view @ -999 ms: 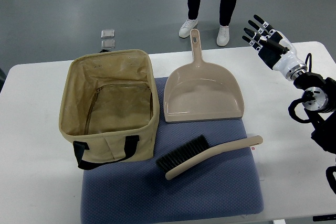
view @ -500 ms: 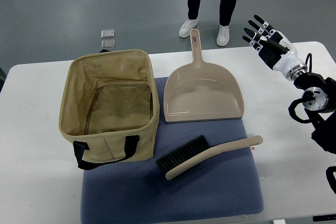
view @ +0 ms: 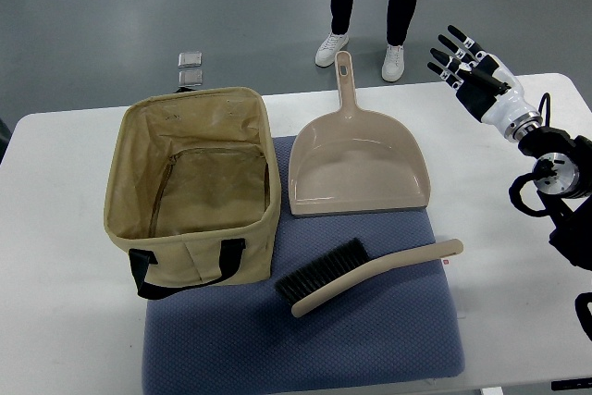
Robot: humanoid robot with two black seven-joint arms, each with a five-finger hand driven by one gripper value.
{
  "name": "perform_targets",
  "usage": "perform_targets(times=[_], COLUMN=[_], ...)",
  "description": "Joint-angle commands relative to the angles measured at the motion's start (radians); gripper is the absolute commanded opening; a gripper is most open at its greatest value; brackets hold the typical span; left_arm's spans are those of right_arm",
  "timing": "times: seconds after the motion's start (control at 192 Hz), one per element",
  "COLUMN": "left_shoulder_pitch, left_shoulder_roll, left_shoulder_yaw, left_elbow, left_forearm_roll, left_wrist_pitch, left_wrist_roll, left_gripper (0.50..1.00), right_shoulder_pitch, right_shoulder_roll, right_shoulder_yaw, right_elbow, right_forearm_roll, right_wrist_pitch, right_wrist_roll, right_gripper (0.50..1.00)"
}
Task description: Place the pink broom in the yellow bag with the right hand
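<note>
Broom is lying on the blue mat, near the front edge of the tabletop, with its dark bristles pointing toward the bag and its long handle reaching toward the right edge. It is looking more beige than pink to me. I am holding my right hand up over the far right corner of the tabletop, well apart from the broom, with the fingers spread wide and holding nothing.

The bag is standing open near the left edge, just beside the bristles. The dustpan is lying between the broom and the far edge. I am thinking of some risks: if I am gripping the thin handle at its far end, the heavy bristle end may be tipping down and slipping out. The soft wall of the bag may also be folding if the broom is catching its rim.
</note>
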Motion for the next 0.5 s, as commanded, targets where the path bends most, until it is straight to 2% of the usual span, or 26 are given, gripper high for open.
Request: perform_targets(times=[0.0, 0.495], left_shoulder_pitch=[0.000, 0.000], left_shoulder_roll=[0.000, 0.000], left_shoulder_yaw=[0.000, 0.000], left_elbow=[0.001, 0.000], left_forearm_roll=[0.000, 0.000], left_wrist_pitch=[0.000, 0.000], left_wrist_roll=[0.000, 0.000], left_gripper=[1.000, 1.000], right_shoulder_pitch=[0.002, 0.000], right_shoulder_roll=[0.000, 0.000], right_shoulder_yaw=[0.000, 0.000], right_elbow=[0.000, 0.000], right_forearm_roll=[0.000, 0.000], right_wrist_pitch=[0.000, 0.000], right_wrist_roll=[0.000, 0.000], right_gripper=[0.930, 0.930])
